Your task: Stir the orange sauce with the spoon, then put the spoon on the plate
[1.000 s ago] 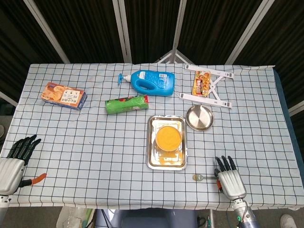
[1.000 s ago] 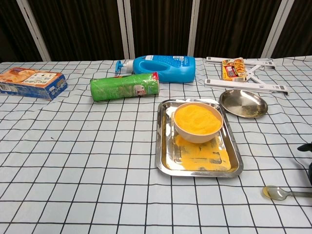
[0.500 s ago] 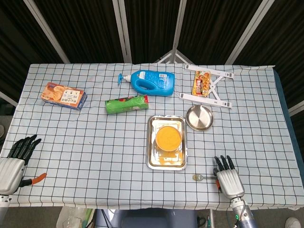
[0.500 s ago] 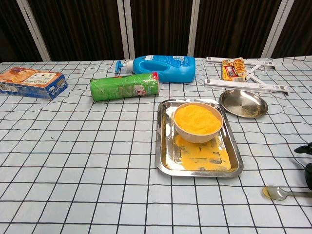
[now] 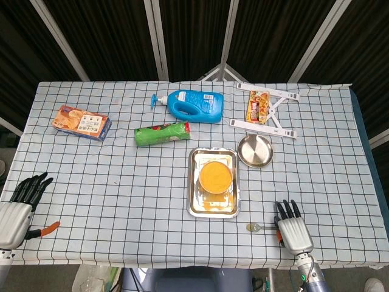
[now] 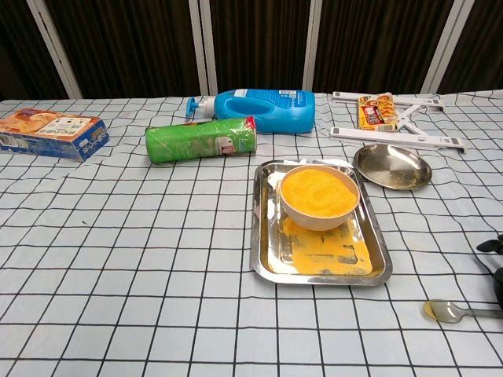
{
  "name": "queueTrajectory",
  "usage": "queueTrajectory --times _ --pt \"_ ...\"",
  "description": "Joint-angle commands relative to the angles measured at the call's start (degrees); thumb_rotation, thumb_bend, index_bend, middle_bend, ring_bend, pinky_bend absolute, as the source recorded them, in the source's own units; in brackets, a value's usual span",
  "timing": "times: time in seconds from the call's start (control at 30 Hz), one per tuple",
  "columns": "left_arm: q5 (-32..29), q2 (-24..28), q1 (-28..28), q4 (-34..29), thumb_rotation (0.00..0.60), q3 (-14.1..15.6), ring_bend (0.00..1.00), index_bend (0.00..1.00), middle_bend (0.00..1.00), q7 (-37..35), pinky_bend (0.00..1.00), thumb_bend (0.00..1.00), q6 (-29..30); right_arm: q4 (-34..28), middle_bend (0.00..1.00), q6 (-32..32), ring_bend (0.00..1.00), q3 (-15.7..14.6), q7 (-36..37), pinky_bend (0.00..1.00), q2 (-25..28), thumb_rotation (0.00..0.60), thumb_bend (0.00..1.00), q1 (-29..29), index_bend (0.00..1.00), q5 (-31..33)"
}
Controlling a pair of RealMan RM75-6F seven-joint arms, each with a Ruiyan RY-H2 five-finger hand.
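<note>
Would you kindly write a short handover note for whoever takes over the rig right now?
Left hand: idle at the near left table edge, open, holding nothing.
Right hand: over the spoon's handle at the near right; whether it grips it cannot be told.
Spoon: lying flat on the cloth, bowl end toward the tray.
Bowl of orange sauce: in the tray.
Plate: just beyond the tray's right corner, empty.
Done: nothing.
Left: pick up spoon, stir, place on plate.

The table [image 5: 121, 188] wears a white cloth with a black grid. Orange sauce [image 5: 216, 176] fills a pale bowl on a silver tray [image 5: 196, 182] — beside it a green canister [image 5: 161, 134], blue bottle [image 5: 197, 104], orange box [image 5: 81, 122].
</note>
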Motion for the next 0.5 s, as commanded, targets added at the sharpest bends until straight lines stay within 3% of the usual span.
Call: queueTrajectory --times 0.03,0.5 --pt "0.0 0.0 0.0 0.0 0.600 0.0 0.00 0.00 0.00 0.0 0.00 0.00 0.0 0.1 0.14 0.0 0.00 -0.1 -0.1 0.00 0.0 0.600 0.45 0.0 0.54 0.0" --pt "0.0 0.0 0.0 0.0 0.600 0.0 0.00 0.00 0.00 -0.1 0.00 0.00 -0.1 -0.6 0.15 0.2 0.00 -0.2 0.1 0.00 0.4 0.600 0.45 0.1 0.58 0.4"
